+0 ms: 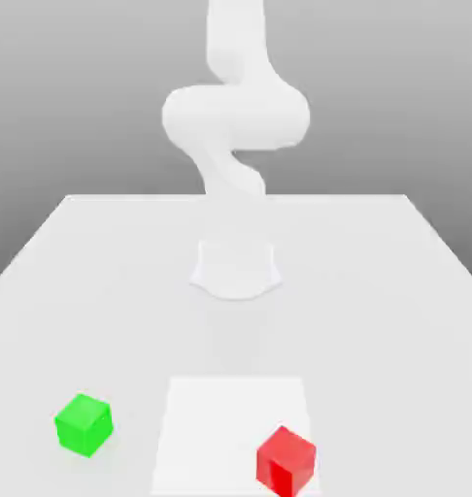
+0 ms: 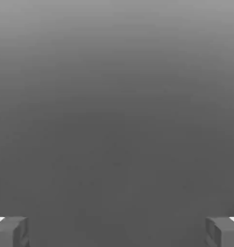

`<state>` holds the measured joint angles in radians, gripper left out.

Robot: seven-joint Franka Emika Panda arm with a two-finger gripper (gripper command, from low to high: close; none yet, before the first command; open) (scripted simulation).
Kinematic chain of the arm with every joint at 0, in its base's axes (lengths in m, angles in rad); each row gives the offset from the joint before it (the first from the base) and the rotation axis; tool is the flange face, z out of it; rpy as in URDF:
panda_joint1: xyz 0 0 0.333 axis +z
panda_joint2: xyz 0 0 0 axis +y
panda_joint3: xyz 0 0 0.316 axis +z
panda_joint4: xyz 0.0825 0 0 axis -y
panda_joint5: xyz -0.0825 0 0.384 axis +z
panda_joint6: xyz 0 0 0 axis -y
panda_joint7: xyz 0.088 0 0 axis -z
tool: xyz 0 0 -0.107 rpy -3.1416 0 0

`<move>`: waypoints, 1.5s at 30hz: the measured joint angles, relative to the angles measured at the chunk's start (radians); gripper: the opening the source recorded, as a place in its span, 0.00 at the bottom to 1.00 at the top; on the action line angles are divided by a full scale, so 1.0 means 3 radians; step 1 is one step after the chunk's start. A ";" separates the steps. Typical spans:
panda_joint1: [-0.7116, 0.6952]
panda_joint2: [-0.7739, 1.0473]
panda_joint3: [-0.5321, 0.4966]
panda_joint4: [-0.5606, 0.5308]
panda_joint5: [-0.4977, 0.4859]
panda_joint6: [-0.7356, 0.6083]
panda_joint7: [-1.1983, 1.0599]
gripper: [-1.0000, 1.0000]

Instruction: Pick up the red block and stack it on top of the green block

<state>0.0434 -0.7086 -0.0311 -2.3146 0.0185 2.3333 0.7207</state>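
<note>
Gripper (image 2: pixel 117 231) spread wide, nothing between its fingers, poised to start, red block (image 1: pixel 286 460) and green block (image 1: pixel 84 424) waiting well clear of it.

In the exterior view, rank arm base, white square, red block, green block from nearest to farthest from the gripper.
From the gripper:
1. Arm base, table middle.
2. White square, table front.
3. Red block, exterior view's right, and green block, exterior view's left: too close to call.
</note>
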 joint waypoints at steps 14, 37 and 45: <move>0.0622 0.1722 -0.0379 -0.0270 0.0384 0.0613 -0.1516 0.50; 0.0647 0.3697 -0.0212 -0.0408 0.0343 0.1664 -0.2519 0.00; 0.0547 0.2986 -0.0536 -0.0571 0.0152 0.1124 -0.2230 0.00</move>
<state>0.2076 0.1873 -0.1918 -2.4860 0.0643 2.6704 0.0518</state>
